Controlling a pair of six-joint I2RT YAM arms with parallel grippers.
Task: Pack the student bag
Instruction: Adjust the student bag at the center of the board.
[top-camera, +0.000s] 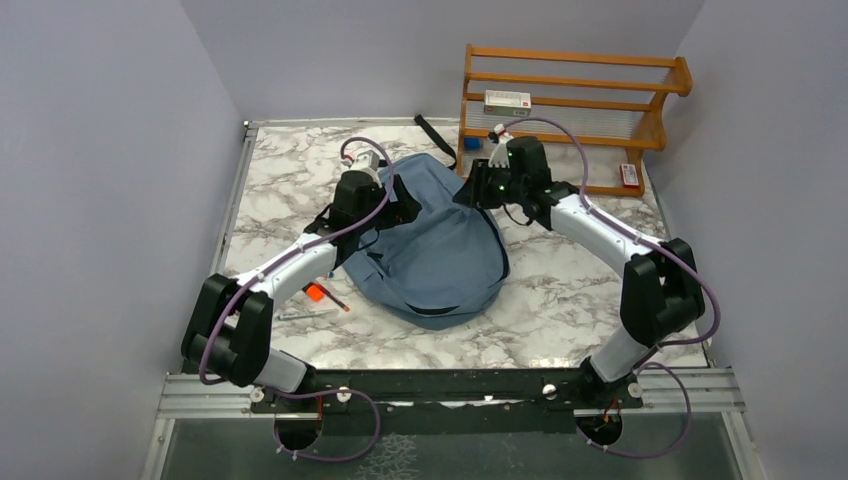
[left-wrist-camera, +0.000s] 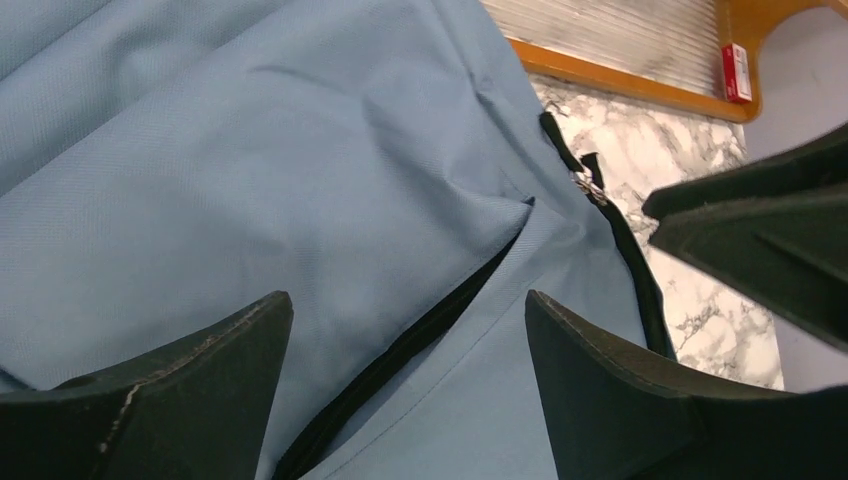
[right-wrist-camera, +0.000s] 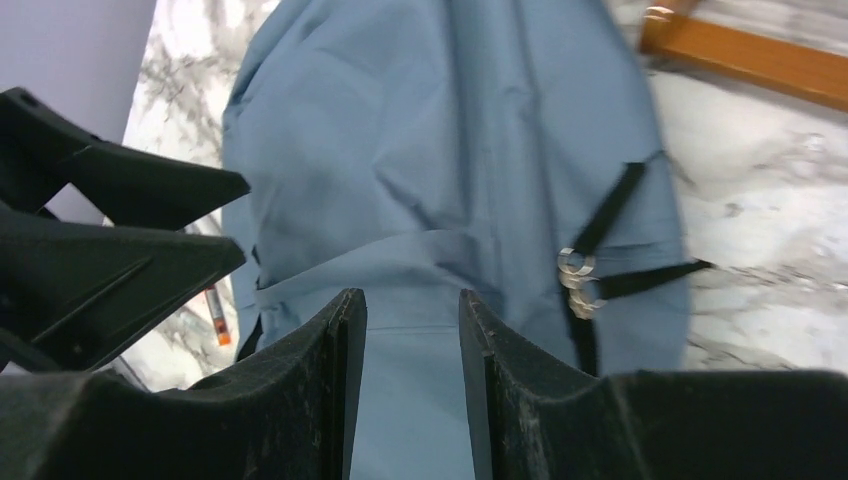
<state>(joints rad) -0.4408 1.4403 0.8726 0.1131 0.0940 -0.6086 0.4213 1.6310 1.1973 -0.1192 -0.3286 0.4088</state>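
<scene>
The student bag (top-camera: 440, 250) lies slumped at the middle of the marble table (top-camera: 560, 300), its dusty-blue cloth creased. A loose black strap (top-camera: 432, 135) trails off at its 12 o'clock.

The left gripper (left-wrist-camera: 407, 300) hangs over the bag's 10 o'clock edge with its fingers spread wide and nothing between them. Under it a dark zipper line (left-wrist-camera: 400, 350) runs across the cloth, with metal rings on a separate black strap at 2 o'clock.

The right gripper (right-wrist-camera: 410, 295) is at the bag's 1 o'clock edge. Its fingers stand close, with a narrow gap that shows only blue cloth; whether a fold is pinched there I cannot tell. Beside it, 2 metal rings (right-wrist-camera: 575, 270) sit on black webbing.

At the table's 1 o'clock stands a wooden rack (top-camera: 570, 100). A white and red box (top-camera: 507, 100) rests on its shelf and a small red box (top-camera: 628, 175) at its foot; the print on both is too small to read. An orange marker (top-camera: 316, 292) lies at the bag's 8 o'clock, close to the left arm.
</scene>
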